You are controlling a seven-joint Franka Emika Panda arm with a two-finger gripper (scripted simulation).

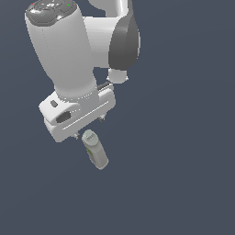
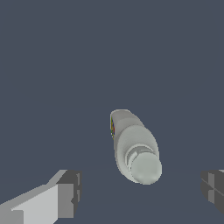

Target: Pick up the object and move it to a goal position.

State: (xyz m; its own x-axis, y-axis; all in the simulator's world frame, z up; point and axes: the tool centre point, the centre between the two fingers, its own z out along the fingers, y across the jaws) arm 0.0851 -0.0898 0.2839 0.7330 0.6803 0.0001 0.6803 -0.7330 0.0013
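Bottle [image 1: 95, 149] in the exterior view sits just below the gripper [image 1: 88, 127], cap end nearest the hand, body angled down toward that view's right. Only short finger tips show under the hand; nothing touches the bottle. Wrist view: bottle [image 2: 134, 146] lies between the two fingers [image 2: 68, 194], cap toward the camera, clear gaps on both sides. Jaws spread wide, nothing gripped.
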